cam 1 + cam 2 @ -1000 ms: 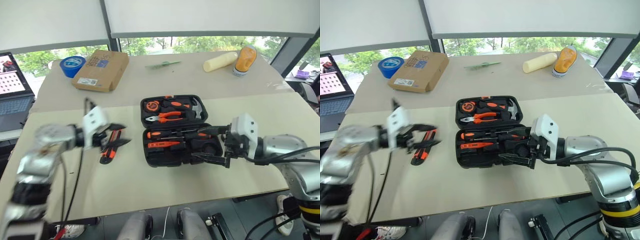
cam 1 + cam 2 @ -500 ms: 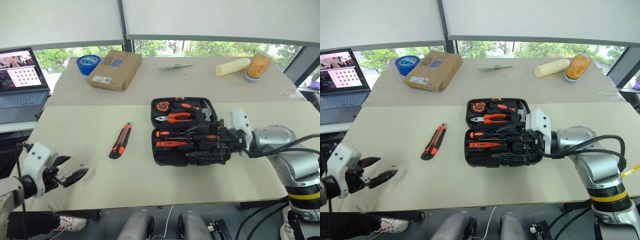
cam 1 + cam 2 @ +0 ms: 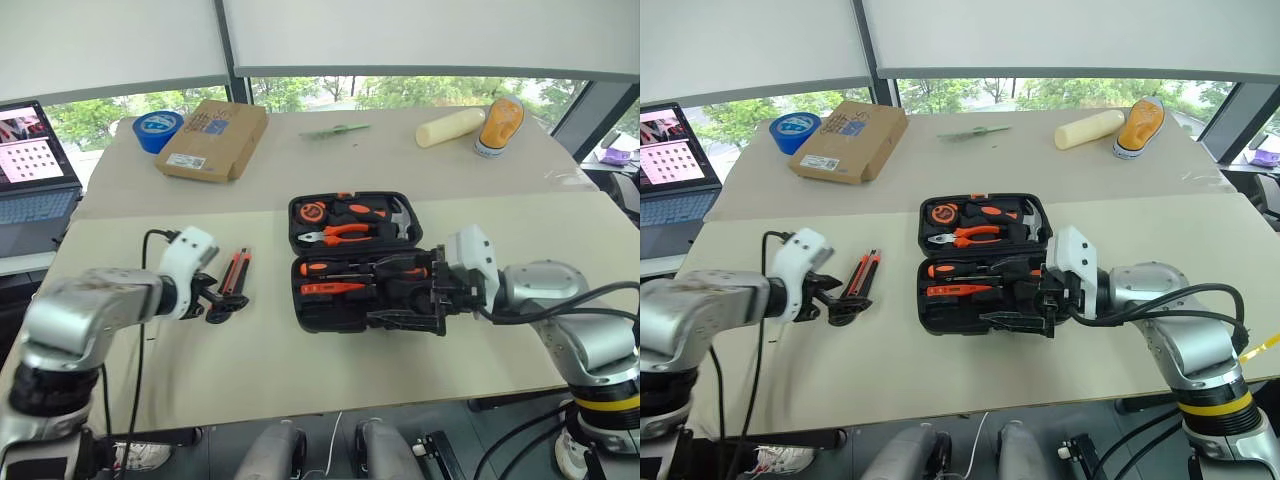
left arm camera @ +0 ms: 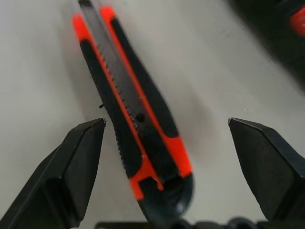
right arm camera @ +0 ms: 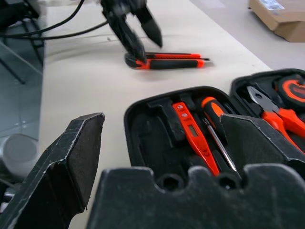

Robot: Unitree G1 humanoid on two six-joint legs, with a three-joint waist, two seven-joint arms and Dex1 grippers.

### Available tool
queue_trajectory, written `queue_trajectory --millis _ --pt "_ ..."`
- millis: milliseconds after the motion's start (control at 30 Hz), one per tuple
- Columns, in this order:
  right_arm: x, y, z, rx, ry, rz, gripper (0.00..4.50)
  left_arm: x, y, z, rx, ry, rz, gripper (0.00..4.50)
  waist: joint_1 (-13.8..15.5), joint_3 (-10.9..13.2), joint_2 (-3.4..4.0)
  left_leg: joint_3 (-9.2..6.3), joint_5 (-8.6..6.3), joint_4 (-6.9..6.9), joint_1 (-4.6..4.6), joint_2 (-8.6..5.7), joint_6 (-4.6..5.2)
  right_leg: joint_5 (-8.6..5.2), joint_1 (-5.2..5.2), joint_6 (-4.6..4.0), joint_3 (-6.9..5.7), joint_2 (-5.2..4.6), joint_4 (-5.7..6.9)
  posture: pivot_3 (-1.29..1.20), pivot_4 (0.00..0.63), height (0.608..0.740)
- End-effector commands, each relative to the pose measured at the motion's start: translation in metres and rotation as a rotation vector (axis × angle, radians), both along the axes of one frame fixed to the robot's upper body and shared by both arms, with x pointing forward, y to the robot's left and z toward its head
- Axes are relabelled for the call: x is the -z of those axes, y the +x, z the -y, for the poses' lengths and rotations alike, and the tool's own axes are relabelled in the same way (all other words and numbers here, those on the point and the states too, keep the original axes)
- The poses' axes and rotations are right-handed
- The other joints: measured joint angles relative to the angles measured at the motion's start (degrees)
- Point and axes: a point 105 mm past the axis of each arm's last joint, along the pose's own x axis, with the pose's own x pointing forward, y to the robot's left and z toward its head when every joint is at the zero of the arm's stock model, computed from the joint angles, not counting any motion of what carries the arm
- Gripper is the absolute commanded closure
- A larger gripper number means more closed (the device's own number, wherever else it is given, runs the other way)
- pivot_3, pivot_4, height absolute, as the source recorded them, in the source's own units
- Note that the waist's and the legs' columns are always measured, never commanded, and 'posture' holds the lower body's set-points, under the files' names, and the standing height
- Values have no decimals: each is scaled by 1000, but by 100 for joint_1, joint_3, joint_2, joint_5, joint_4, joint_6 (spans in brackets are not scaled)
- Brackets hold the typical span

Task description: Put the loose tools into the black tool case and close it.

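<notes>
The black tool case point(image 3: 300, 312) lies open at the table's centre. Pliers, a tape measure and a hammer sit in its far half, and screwdrivers point(image 3: 322, 268) and a slim orange tester point(image 5: 195, 143) in its near half. One loose tool, an orange and black utility knife point(image 3: 236, 275), lies on the table left of the case. My left gripper point(image 3: 225, 300) is open with its fingers point(image 4: 71, 171) on either side of the knife's point(image 4: 133, 124) near end, not closed on it. My right gripper point(image 3: 395, 298) is open and empty at the case's near-right corner.
A brown cardboard box point(image 3: 210, 138), a blue tape roll point(image 3: 158, 130) and a green stick point(image 3: 335, 128) lie at the back of the table. A cream cylinder point(image 3: 450, 126) and an orange object point(image 3: 497, 125) are at the back right. A laptop point(image 3: 30, 180) stands at the left.
The camera shifted. My left gripper dropped to the table's near-left edge, then swung back to the knife's near end. The right gripper stayed at the case.
</notes>
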Motion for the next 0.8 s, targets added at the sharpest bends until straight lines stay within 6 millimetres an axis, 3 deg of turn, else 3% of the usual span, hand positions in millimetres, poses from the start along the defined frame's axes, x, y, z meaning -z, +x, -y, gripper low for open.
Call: queue_trajectory --millis 33,67,167,367,467,567,633,700,800 --pt "-8 -6 -3 -10 -2 46 0 10 6 10 -34 1 -20 73 17 -1 4 -1 -1 -1 4 0 -2 0 3 0 -1 0 -1 0 150 738" --pt "-8 -6 -3 -10 -3 46 0 12 5 13 -31 -4 -27 73 25 -2 5 0 -1 1 3 0 -1 0 2 0 0 0 0 0 150 738" --pt "-9 -6 -3 -2 -6 54 0 21 4 13 -51 8 -30 808 58 -3 5 -2 -5 5 10 -1 -6 0 11 0 -1 -1 0 0 150 738" --pt "-10 -6 3 25 -19 59 0 27 3 2 -82 17 -16 2776 56 -7 12 -1 -21 5 13 -1 -36 0 12 0 0 -3 1 0 150 738" --pt "-12 -6 9 49 -24 57 0 4 18 2 -31 -8 112 2798 58 -8 15 -1 -21 5 13 -1 -36 0 13 0 0 -3 -1 0 150 738" --pt "-11 -7 16 67 -36 48 0 -44 39 19 154 -45 355 2798 87 -5 9 -2 -20 6 8 -1 -39 0 9 -1 0 -17 -1 0 150 738" --pt "-11 -8 19 75 -38 41 0 -65 45 28 241 -70 435 2798 114 -2 3 -4 -19 10 -6 -2 -41 1 3 -3 -3 -31 -4 0 150 738" --pt "-10 -10 28 109 -27 3 0 -93 35 64 560 -122 498 2798 130 -1 3 -8 -19 15 -20 -5 -41 2 -3 -4 -8 -38 -10 0 150 738" --pt "-8 -17 40 137 -39 -23 0 -96 22 98 867 -93 431 2798 177 -1 3 -7 -20 18 -31 -9 -35 3 -6 -3 -16 -45 -19 0 150 738"
